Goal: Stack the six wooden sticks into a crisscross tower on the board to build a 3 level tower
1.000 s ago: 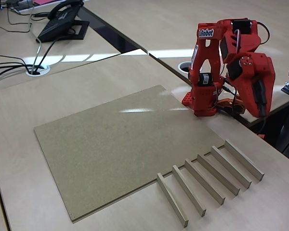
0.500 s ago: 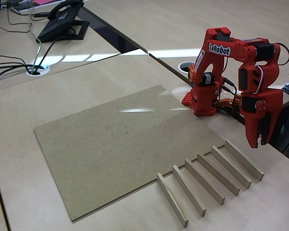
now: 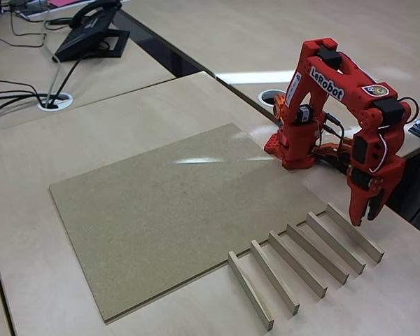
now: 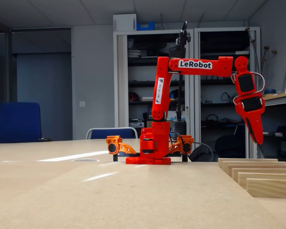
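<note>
Table: pale wood-look tabletop (image 3: 126, 112), board (image 3: 161, 210) bare, mid-frame.
Sticks: six wooden sticks (image 3: 304, 262), lower right; light, stiff, grab mid-length.
Fingers: my gripper (image 3: 362, 218) hanging over the rightmost one, slightly open.

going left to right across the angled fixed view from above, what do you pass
Black desk phone at the far left, then the brownish-tan fibreboard board, then the red robot arm's base, then the row of six pale wooden sticks lying side by side on the table, and the red gripper hanging above the rightmost stick.
</note>
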